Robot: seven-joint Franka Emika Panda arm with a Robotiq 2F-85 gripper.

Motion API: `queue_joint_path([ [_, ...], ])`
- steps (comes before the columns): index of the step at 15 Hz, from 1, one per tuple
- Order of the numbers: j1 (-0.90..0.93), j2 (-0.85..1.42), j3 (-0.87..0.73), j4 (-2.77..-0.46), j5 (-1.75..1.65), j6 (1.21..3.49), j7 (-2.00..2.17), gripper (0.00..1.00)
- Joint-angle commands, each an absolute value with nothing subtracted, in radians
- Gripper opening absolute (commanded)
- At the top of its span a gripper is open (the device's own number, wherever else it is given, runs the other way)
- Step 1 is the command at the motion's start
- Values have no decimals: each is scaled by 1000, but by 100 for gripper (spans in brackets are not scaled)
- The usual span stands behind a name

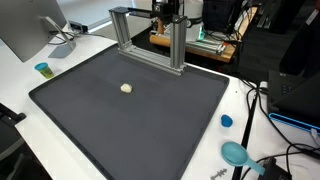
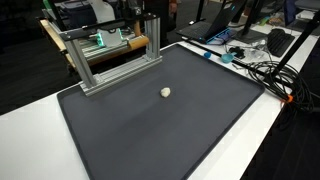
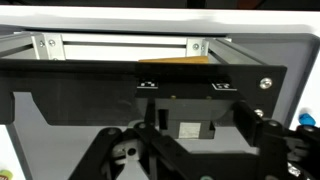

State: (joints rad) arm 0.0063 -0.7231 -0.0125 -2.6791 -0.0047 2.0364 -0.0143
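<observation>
Gripper [image 3: 195, 150] (jaws parted, empty) hovers by the metal frame [image 1: 150, 38]; the small ball [image 1: 126, 88] lies untouched on the mat [image 1: 100, 130], at the frame's 7 o'clock.

A dark grey mat [image 2: 150, 135] covers most of the white tabletop [image 2: 275, 130]. A small pale lump [image 2: 165, 92] lies alone on the mat, nearer its far edge than its near one. An aluminium frame [image 2: 105, 62] stands along the far left edge of the mat, well apart from the lump. A tangle of cables [image 2: 262, 72] lies on the tabletop by the mat's far right corner.
</observation>
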Motion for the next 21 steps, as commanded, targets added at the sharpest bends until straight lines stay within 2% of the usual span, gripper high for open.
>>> queue_joint_path([
  [1, 19, -754, -15, -2702, 18, 2048, -22, 81],
  [8, 41, -750, -4, -2697, 28, 2074, -15, 83],
  [14, 29, -727, 1, -2694, 14, 2127, -2, 81],
  [18, 15, -710, 0, -2699, 0, 2148, -2, 85],
  [21, 7, -708, -2, -2698, -8, 2145, -6, 80],
])
